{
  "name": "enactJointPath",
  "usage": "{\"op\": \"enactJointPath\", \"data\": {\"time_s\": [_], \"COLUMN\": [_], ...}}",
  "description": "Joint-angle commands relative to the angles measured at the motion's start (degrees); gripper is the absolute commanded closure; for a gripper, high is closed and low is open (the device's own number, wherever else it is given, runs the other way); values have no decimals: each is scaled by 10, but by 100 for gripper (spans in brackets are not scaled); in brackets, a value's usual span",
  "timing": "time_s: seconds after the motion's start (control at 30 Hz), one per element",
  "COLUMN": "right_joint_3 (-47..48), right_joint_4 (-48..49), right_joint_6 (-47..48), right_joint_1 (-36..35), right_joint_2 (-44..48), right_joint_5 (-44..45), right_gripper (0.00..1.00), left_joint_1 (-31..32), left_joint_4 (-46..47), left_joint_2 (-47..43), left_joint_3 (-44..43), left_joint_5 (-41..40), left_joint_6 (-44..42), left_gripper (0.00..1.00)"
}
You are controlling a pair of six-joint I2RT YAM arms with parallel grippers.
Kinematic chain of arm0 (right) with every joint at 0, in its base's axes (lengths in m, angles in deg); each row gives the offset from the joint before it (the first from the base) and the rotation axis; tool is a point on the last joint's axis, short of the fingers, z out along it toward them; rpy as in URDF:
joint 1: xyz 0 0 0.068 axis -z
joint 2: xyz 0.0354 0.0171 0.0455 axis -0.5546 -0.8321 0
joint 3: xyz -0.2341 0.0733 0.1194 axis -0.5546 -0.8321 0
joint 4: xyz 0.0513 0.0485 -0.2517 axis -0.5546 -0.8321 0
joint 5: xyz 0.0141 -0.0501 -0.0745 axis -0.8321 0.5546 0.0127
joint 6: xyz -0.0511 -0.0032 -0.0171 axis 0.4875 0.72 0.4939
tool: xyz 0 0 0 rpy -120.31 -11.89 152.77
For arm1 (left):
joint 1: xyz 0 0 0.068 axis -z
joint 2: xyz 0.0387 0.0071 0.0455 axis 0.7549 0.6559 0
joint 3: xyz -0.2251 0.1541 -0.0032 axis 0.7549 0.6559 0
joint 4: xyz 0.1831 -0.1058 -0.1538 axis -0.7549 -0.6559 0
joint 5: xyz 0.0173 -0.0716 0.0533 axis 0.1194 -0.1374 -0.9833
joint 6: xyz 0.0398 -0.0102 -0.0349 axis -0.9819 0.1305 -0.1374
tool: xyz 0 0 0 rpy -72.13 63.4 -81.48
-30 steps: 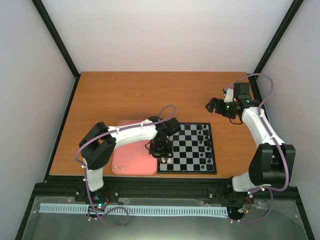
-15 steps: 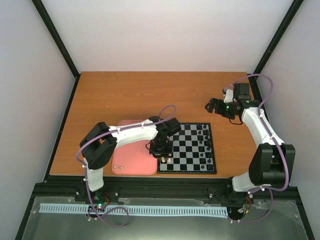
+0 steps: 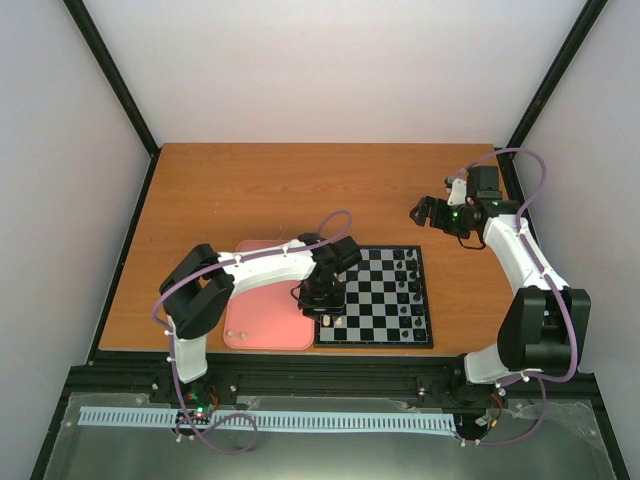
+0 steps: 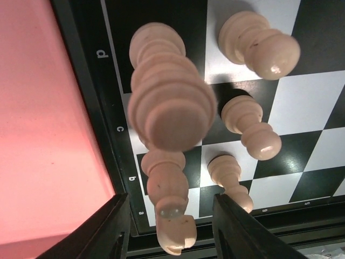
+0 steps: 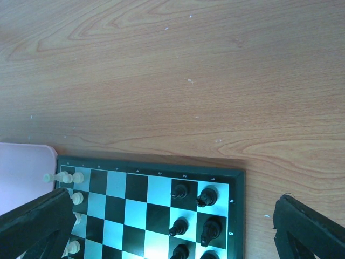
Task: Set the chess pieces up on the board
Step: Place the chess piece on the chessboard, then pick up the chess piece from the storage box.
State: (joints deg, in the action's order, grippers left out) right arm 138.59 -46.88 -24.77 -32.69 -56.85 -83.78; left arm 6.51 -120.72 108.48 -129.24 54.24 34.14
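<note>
My left gripper (image 3: 327, 306) hovers over the left edge of the board (image 3: 385, 310), by the cream chess pieces (image 3: 335, 321). In the left wrist view its fingers (image 4: 110, 226) stand either side of a cream piece (image 4: 168, 186) on the board's near corner squares, with a gap on each side; it is open. A tall cream piece (image 4: 170, 102) stands close to the lens, and others (image 4: 250, 127) are beside it. My right gripper (image 3: 428, 212) hangs open over bare wood beyond the board's far right corner, holding nothing.
The pink tray (image 3: 262, 290) lies against the board's left side with two cream pieces (image 3: 235, 333) near its front edge. Black pieces (image 3: 407, 285) fill the board's right columns, and black pieces (image 5: 206, 197) show in the right wrist view too. Wooden table (image 3: 250, 190) stretches behind.
The left jaws have spread apart from a tighter stance around the cream piece. Neither arm has shifted in the overhead view.
</note>
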Motion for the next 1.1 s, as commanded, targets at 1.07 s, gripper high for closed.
{"op": "enactJointPath", "data": {"time_s": [1.07], "right_joint_3": [-28], "right_joint_4": [4], "right_joint_6": [9], "right_joint_1": [-1], "right_joint_2": [7], "right_joint_5": [-33], "right_gripper": [0], "left_joint_1": [-167], "left_joint_4": [-62], "left_joint_2": [-406], "left_joint_3": [332], "left_joint_5": [-69], "left_joint_6": [113], "left_gripper": [55]}}
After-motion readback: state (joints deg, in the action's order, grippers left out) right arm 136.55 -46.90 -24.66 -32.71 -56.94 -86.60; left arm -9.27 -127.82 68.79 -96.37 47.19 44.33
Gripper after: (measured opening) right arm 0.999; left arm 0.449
